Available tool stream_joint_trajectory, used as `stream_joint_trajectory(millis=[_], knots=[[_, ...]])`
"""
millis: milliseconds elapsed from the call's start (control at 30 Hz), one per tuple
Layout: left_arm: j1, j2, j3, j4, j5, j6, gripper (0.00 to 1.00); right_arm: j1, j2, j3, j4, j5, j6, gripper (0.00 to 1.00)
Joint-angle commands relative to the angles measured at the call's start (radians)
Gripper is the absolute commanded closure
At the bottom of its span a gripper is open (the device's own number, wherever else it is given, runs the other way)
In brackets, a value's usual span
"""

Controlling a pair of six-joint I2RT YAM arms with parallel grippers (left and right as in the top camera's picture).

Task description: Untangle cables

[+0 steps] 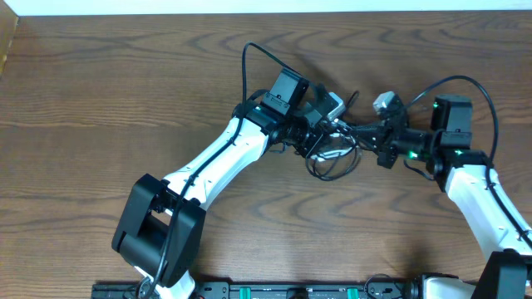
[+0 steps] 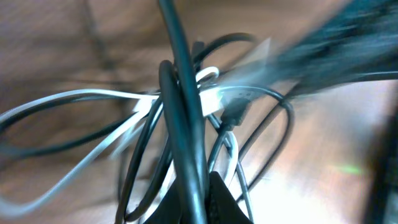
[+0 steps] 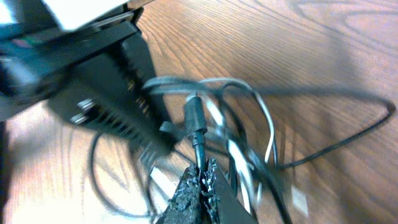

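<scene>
Between the two gripper tips, raised a little off the brown wood-grain table, hangs the tangle of thin black and white cables. The arms meet tip to tip over it, well out from the robot's base.

The right gripper has its jaws pinched together on the black cable with a moulded plug. That cord rises straight out from between the fingertips, and the plug sits just beyond them. Past the plug, other strands cross. A flat white cable loops down beside the right fingertips on their outer side. One long black loop trails away from the hand and hangs above the wood.

The left gripper is also closed. From its own camera, a black strand runs up from the tips, and more black loops are bunched close around it. The picture is too blurred to tell how many strands the jaws actually pinch. White loops sweep away to one side of these fingers. The small plug hangs just ahead of them, under the smeared shape of the right gripper. From the right wrist camera, the left gripper's dark ribbed body sits close ahead of the right fingertips, with the cords gathered between them.
</scene>
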Motion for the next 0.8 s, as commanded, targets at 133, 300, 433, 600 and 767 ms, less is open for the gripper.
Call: stream_joint_trajectory(millis=[133, 300, 433, 600, 767], knots=[[0.039, -0.03, 0.002, 0.008, -0.341, -0.014, 0.92, -0.041, -0.013, 0.001, -0.08, -0.091, 0.021, 0.99], [0.095, -0.03, 0.002, 0.023, -0.41, -0.089, 0.92, -0.041, -0.013, 0.001, -0.153, -0.137, 0.021, 0.99], [0.153, -0.03, 0.002, 0.053, -0.417, -0.193, 0.92, -0.041, -0.013, 0.001, -0.241, -0.142, 0.006, 0.99], [0.206, -0.032, 0.002, 0.078, -0.227, -0.243, 0.92, -0.041, -0.013, 0.001, -0.301, -0.042, -0.015, 0.98], [0.213, -0.034, 0.002, 0.069, 0.005, -0.116, 0.92, -0.043, -0.013, 0.002, -0.264, -0.026, -0.006, 0.74]])
